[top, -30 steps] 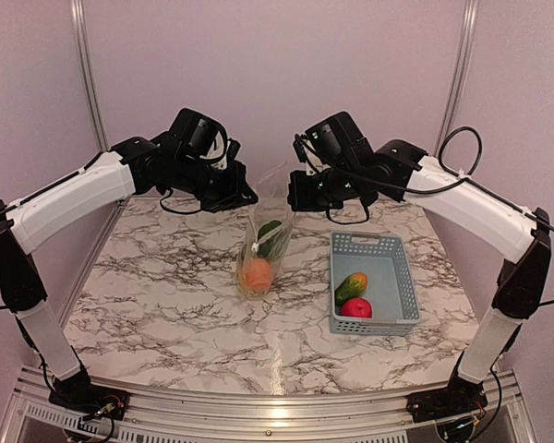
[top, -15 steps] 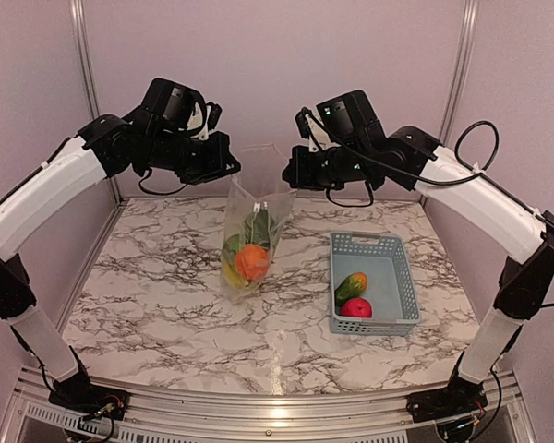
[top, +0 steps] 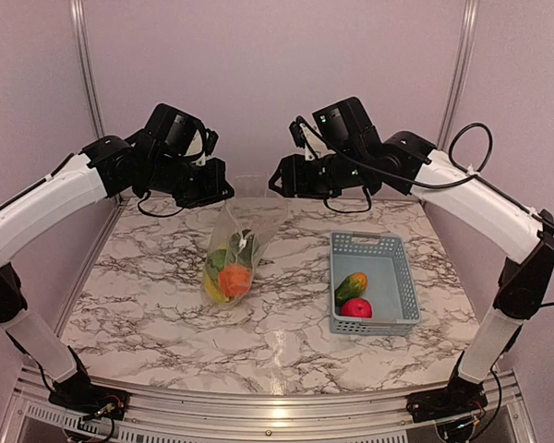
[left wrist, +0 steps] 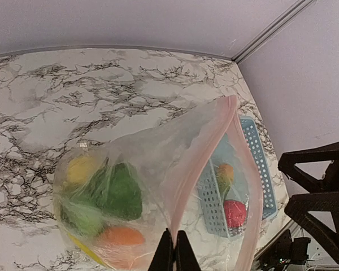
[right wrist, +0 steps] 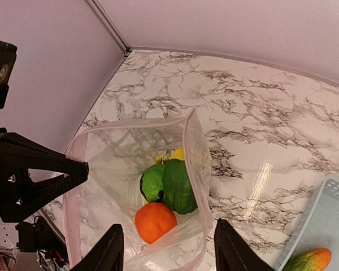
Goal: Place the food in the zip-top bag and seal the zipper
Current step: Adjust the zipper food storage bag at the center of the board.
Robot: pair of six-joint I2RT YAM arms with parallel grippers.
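The left arm [top: 46, 203] reaches over the far left of the white, dark-veined marble counter [top: 138, 305]. Its jaws are pressed together on the pinkish-white zipper strip [left wrist: 206, 141] of the clear, crinkly zip-top bag [top: 233, 251]. The bag hangs from that pinch at mid-scene, loaded with an orange toy fruit [top: 234, 280], a green toy pepper [right wrist: 178, 186] and something yellow, its mouth gaping up and rightward. Just right of the mouth, the right arm [top: 462, 198] holds its jaws spread, gripping nothing. Right and nearer sits a grey-blue perforated plastic basket [top: 366, 244] with a green-orange toy mango [top: 351, 284] and a red toy apple [top: 356, 308]. The mango's long axis runs near-left to far-right. Both fruits lie near and right of the spread jaws, so the right arm looks better placed to fetch them. Plain lilac walls enclose the counter.
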